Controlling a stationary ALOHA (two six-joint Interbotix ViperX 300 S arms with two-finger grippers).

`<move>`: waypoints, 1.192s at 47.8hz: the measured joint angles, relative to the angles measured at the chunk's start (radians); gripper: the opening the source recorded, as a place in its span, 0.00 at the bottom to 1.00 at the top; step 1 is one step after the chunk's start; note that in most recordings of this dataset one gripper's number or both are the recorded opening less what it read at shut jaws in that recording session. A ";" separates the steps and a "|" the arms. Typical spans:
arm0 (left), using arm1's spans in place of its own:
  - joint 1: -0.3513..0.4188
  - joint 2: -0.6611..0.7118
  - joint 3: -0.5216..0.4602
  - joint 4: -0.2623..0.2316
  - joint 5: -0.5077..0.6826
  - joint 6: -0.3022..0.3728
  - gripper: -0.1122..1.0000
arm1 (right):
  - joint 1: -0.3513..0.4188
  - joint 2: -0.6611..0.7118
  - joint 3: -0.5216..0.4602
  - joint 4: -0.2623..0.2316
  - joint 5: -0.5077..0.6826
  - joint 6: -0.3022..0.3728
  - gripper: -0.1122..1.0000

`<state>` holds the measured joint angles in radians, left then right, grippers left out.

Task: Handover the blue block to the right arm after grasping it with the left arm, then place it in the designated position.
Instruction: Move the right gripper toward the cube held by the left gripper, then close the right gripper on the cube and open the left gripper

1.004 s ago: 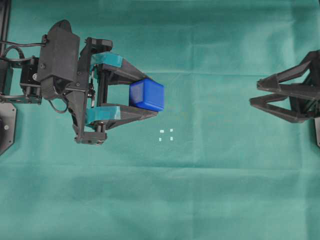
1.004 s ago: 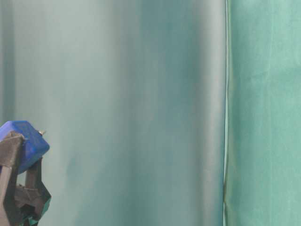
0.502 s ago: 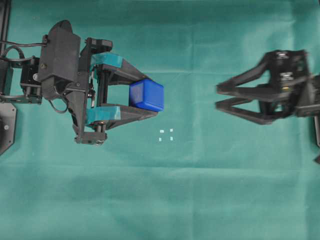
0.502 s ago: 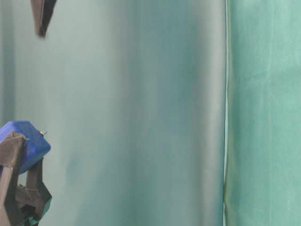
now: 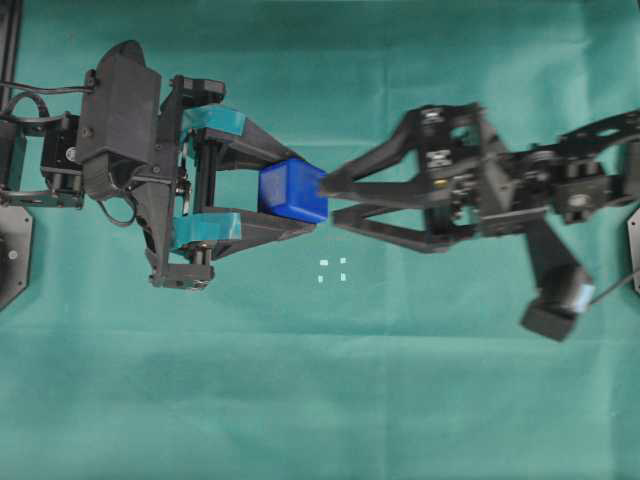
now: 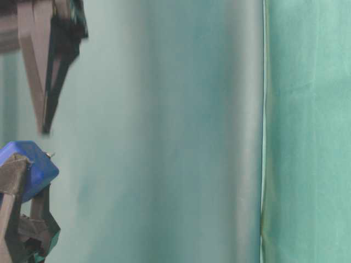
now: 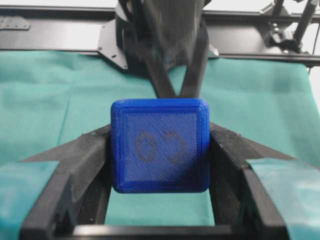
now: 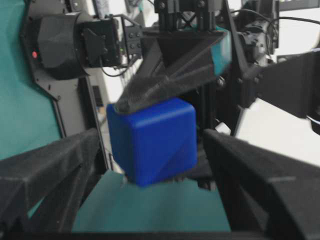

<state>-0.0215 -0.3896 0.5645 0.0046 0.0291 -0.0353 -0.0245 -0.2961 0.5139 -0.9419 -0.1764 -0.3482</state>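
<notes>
**Blue cube held up between two claws**

From above, the left arm's claw (image 5: 300,200), black with teal tape bands, is clamped on the small bright blue cube (image 5: 292,190). The cube is up off the green cloth worktop (image 5: 400,400). The right arm's all-black claw (image 5: 328,198) reaches in from the right. Its two pointed fingers are spread apart, and their tips sit right at the cube's right face. I cannot tell if they touch it. The four tiny white marks in a square (image 5: 332,270) lie on the cloth just below the cube, with nothing on them.

From the table-level view, the blue cube (image 6: 33,164) shows at the left edge, pinched by the left claw's dark fingers (image 6: 11,181). The right claw's fingers (image 6: 49,82) hang blurred above it, tips close to the cube but apart from it.

In the left wrist view, the blue cube (image 7: 160,145) fills the middle, squeezed between two black fingers (image 7: 80,170). It has a faint dark mark on its face. The right claw's fingers (image 7: 192,70) show blurred behind it.

In the right wrist view, the blue cube (image 8: 152,140) sits between the right claw's wide-open fingers (image 8: 50,165), with a gap on each side. A teal-taped finger (image 8: 175,65) presses on its top.
</notes>
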 measured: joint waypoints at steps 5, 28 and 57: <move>0.000 0.000 0.000 0.000 0.000 0.002 0.52 | 0.000 0.049 -0.044 0.000 0.000 -0.002 0.94; 0.000 -0.002 0.000 0.000 0.000 0.002 0.52 | 0.000 0.124 -0.120 -0.002 0.002 -0.002 0.94; 0.006 -0.002 0.000 -0.005 0.009 -0.003 0.52 | 0.006 0.123 -0.118 0.005 0.058 0.026 0.62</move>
<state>-0.0153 -0.3912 0.5645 0.0000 0.0383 -0.0383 -0.0184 -0.1733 0.3958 -0.9373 -0.1181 -0.3221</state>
